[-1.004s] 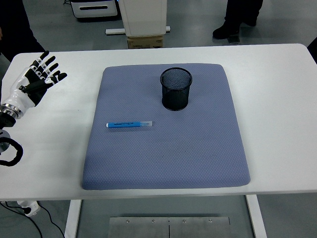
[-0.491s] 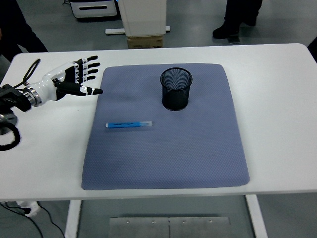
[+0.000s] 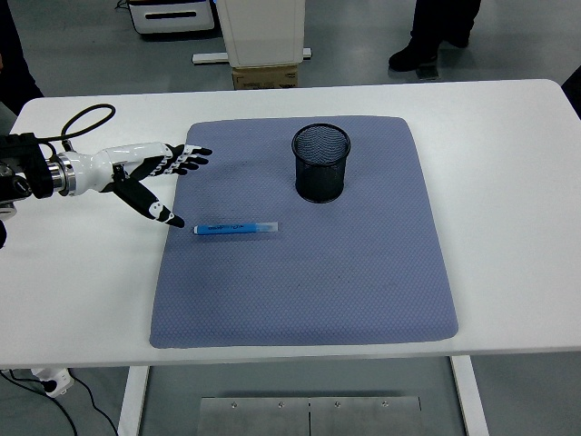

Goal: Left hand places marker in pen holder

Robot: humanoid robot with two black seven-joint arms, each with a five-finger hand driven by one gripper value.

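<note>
A grey-blue padded fabric mat (image 3: 309,272) lies flat on the white table (image 3: 508,200), covering most of the middle of it and reaching close to the near edge. On the left part of this mat, about halfway between near and far, rests a slim blue marker with a pale clear cap (image 3: 235,228), lying flat and pointing left to right, cap end to the right. Nothing touches it.

Just left of the marker is the robot's left hand (image 3: 150,171), black and white, reaching in from the left edge on a white forearm with a black cable looping beside it. The hand is spread wide and holds nothing: its thumb (image 3: 159,212) angles down towards the near side, with the tip just beside the marker's left end but apart from it, while the fingers (image 3: 186,158) stretch right over the mat's left border.

Farther back and right of the marker, well apart from it, a black wire-mesh cylindrical pen holder (image 3: 320,163) stands upright on the far half of the mat.

Beyond the far table edge, a person's dark shoes (image 3: 418,56) stand on the grey floor.
</note>
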